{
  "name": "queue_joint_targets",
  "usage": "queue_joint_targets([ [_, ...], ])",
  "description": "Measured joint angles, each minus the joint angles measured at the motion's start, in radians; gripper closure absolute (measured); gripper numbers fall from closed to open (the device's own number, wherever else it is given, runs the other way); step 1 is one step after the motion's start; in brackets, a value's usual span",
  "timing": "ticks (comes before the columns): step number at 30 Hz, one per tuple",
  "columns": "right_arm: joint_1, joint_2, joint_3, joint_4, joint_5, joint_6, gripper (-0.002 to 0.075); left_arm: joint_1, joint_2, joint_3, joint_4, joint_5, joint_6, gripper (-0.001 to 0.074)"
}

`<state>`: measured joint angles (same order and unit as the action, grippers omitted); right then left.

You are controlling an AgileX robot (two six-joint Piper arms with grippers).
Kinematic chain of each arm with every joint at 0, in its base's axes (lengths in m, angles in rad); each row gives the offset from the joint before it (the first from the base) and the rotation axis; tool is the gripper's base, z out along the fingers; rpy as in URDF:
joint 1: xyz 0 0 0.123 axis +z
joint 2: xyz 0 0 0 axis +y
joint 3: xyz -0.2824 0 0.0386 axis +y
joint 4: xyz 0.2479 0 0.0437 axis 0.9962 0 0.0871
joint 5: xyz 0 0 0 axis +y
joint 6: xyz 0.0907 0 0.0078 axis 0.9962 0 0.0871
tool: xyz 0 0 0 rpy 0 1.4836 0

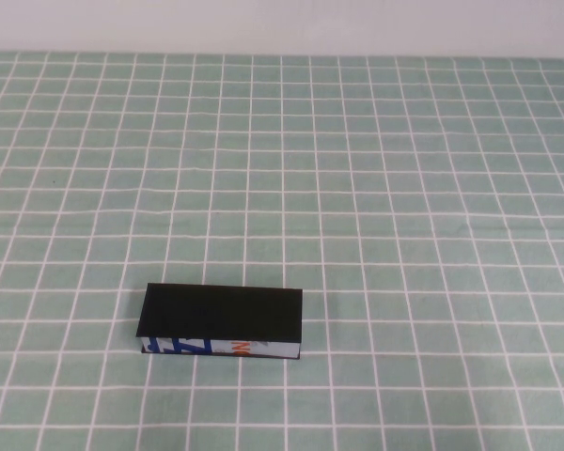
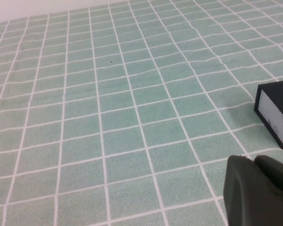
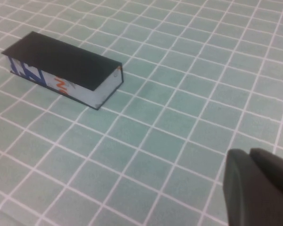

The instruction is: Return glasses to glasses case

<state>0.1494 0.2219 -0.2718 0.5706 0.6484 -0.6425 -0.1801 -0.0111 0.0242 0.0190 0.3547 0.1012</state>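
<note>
The glasses case (image 1: 222, 322) lies shut on the checked tablecloth (image 1: 404, 188), its printed white edge facing the robot. Judged light, rigid and smooth-sided; the fairest hold is across its 2 long sides, or under the lid's front lip to lift it.

The glasses appear in no view; presumably inside the case, but that cannot be confirmed.

The left gripper (image 2: 259, 190) sits near the case's left end, and the right gripper (image 3: 259, 188) well off its right end. Only a dark corner of each shows, but both claws are together, holding nothing.
</note>
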Motion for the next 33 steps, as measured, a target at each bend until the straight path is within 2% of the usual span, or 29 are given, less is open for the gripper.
queue_joint_targets([
  [5, 0.0, 0.001, 0.0, 0.003, 0.0, 0.0, 0.0739, 0.0, 0.0, 0.0, 0.0, 0.0, 0.0, 0.0737],
  [9, 0.0, 0.001, 0.0, -0.057, -0.013, 0.0, 0.0739, 0.0, 0.0, 0.0, 0.0, 0.0, 0.0, 0.0737],
  [18, 0.0, -0.02, 0.0, -0.2, -0.218, 0.028, 0.0739, 0.0, 0.0, 0.0, 0.0, 0.0, 0.0, 0.0737],
  [20, 0.0, -0.039, 0.01, -0.261, -0.239, 0.119, 0.0739, 0.0, 0.0, 0.0, 0.0, 0.0, 0.0, 0.0737],
  [22, -0.009, -0.065, 0.038, -0.348, -0.262, 0.281, 0.0739, 0.0, 0.0, 0.0, 0.0, 0.0, 0.0, 0.0737],
  [27, -0.08, -0.134, 0.162, -0.58, -0.309, 0.655, 0.0739, 0.0, 0.0, 0.0, 0.0, 0.0, 0.0, 0.0737],
  [33, -0.114, -0.221, 0.294, -0.618, -0.311, 0.763, 0.0739, 0.0, 0.0, 0.0, 0.0, 0.0, 0.0, 0.0737],
])
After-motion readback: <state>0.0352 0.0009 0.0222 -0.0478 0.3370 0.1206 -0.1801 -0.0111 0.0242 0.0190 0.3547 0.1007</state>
